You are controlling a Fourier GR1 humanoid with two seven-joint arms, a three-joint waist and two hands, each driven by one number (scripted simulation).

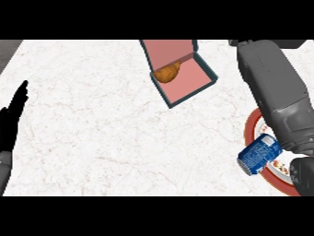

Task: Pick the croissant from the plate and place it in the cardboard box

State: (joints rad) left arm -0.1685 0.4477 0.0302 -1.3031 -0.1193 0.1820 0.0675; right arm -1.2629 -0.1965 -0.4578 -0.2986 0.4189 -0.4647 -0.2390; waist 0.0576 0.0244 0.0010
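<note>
The golden-brown croissant (167, 73) lies inside the cardboard box (194, 82), which has a pink inside and dark teal walls and stands tilted at the counter's far middle. The red-rimmed plate (252, 128) sits at the right edge, mostly hidden under my right forearm (275, 87). That forearm runs from the lower right up past the box's right side to the top edge, and its hand is out of the picture. My left hand (6, 124) rests open at the far left, fingers up, far from the box.
A blue can (260, 155) lies on its side on the plate's near part, beside my right arm. White marble counter (98, 120) spreads between my left hand and the box. Dark floor shows past the counter's left edge.
</note>
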